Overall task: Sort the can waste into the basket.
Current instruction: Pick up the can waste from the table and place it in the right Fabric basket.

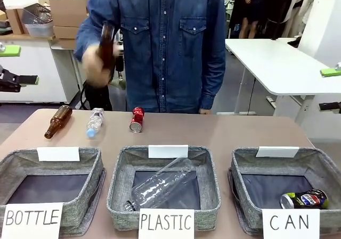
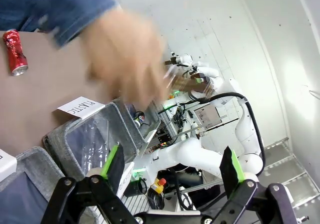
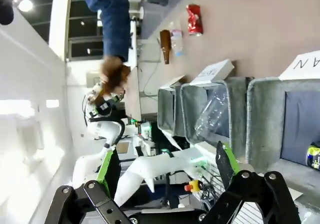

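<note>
One blue can (image 1: 305, 199) — in CAN basket (image 1: 246, 161).

brown table (image 1: 240, 132) bears three grey bins (image 1: 115, 196), red can (image 1: 137, 120), glass bottle (image 1: 57, 121), plastic bottle (image 1: 95, 122).

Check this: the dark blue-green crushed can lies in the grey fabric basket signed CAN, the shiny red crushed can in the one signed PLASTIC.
One error: the shiny red crushed can lies on the brown table near its far edge, as the front view shows. The dark blue-green crushed can does lie in the grey fabric basket signed CAN.
</note>
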